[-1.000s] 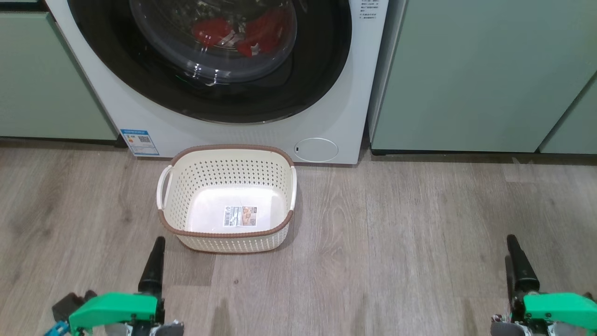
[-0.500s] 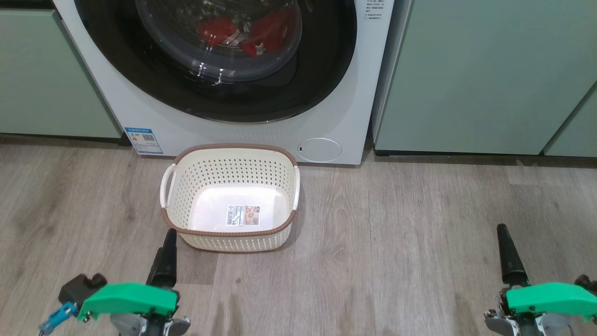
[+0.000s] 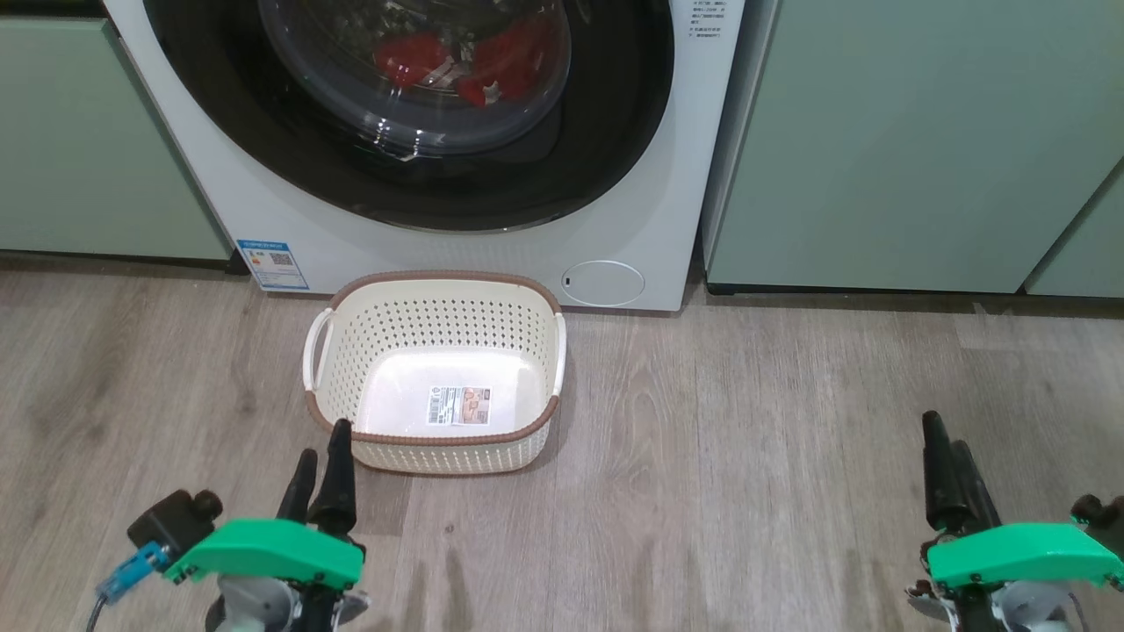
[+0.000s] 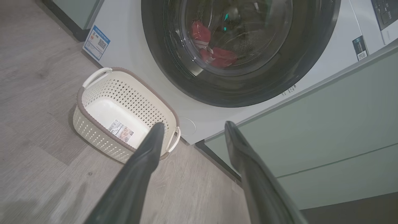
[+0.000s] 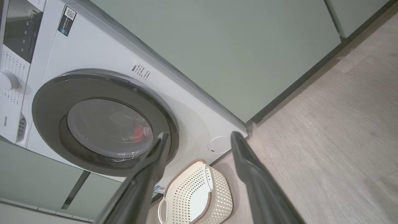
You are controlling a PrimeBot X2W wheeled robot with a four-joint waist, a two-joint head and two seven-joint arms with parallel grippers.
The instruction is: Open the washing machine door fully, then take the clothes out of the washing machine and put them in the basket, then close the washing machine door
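Left pincer (image 3: 323, 441) and right pincer (image 3: 945, 433) both spread wide, gripping nothing

We're hovering well above the wood floor (image 3: 746, 456), left one short of and high above the cream laundry basket (image 3: 436, 436). It sits empty right below the washing machine door (image 3: 219, 132), probably so stuff drops straight in. Door looks closed on the washing machine (image 3: 650, 219); red clothes (image 3: 505, 61) lie inside, visible through it.

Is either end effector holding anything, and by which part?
Nothing is held. The left end effector and right end effector both stand open and empty; the clothes lie inside the washing machine.
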